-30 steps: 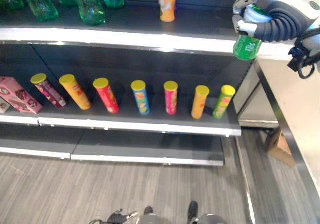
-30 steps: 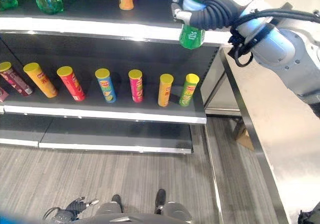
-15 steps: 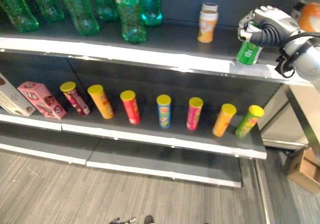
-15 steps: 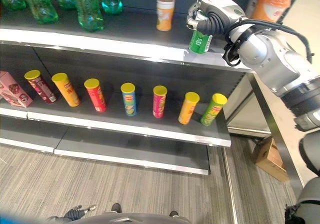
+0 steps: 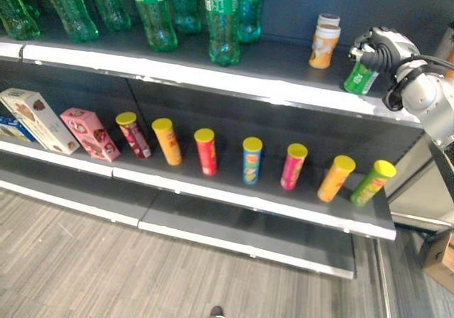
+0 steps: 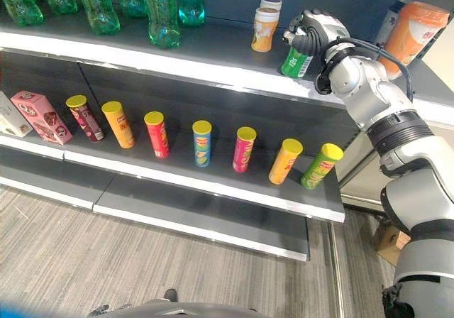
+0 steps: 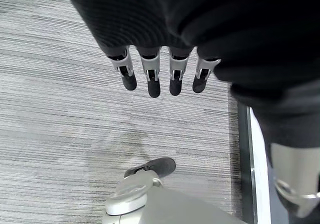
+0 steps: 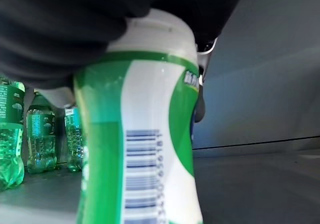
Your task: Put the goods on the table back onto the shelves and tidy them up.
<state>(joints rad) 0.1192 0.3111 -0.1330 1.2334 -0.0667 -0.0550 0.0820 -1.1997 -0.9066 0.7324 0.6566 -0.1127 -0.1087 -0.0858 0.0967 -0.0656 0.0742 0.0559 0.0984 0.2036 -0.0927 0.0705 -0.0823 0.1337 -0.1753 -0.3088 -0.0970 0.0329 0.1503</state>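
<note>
Dark shelving unit [image 5: 213, 77] across the frame above grey floor. At upper right, right hand [image 6: 316, 33] curled round a small green container [image 6: 296, 62], low over the top shelf. Left hand [image 7: 160, 69] hanging, fingers straight, empty.

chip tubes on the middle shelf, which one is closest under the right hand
The green tube at the far right end of the row. It has a green body with a yellow lid, next to an orange one, roughly below the right hand holding the green container.
</note>
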